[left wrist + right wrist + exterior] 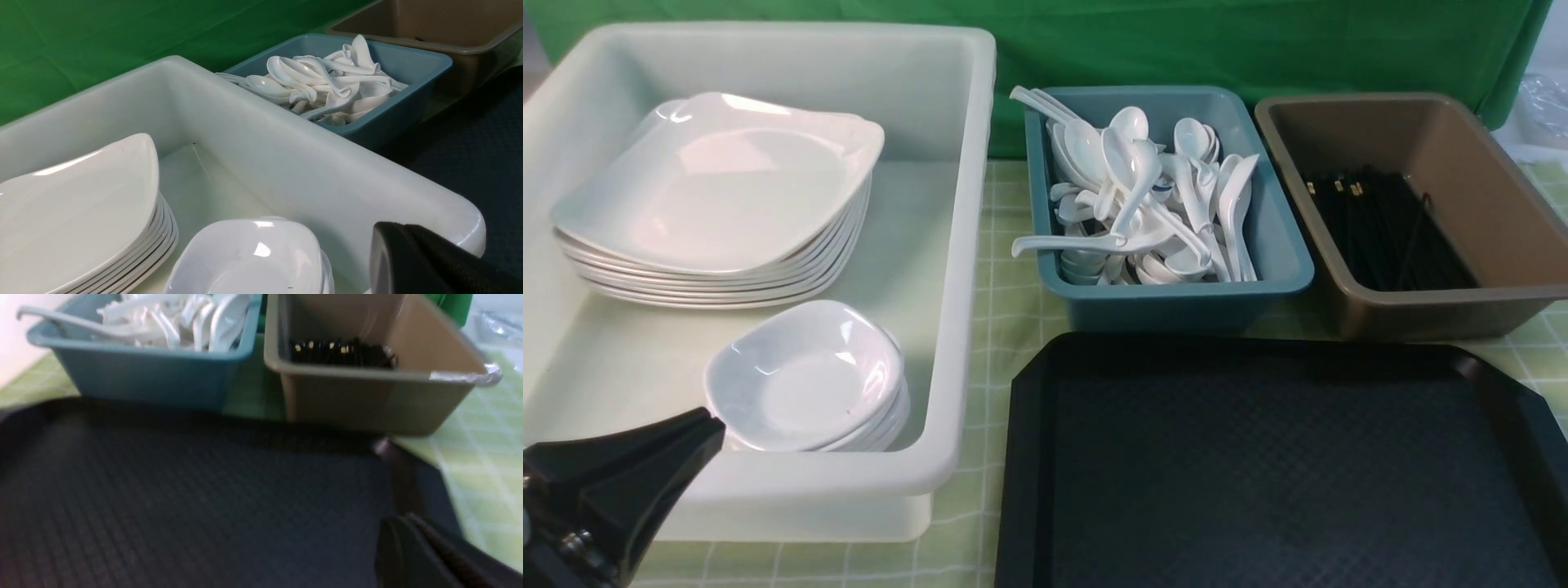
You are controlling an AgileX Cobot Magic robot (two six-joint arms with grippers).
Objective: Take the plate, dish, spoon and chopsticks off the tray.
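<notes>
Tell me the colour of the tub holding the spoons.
The spoon tub is teal blue, clearest in the front view, between the white bin and the brown tub.

— Where is your left gripper (698, 433)?
— Low at my near left, black, its tip angled up and forward, jaws pressed together on nothing.
— And your right gripper (402, 535)?
— Only my wrist camera catches it, blurred; jaws together there too, empty.
</notes>
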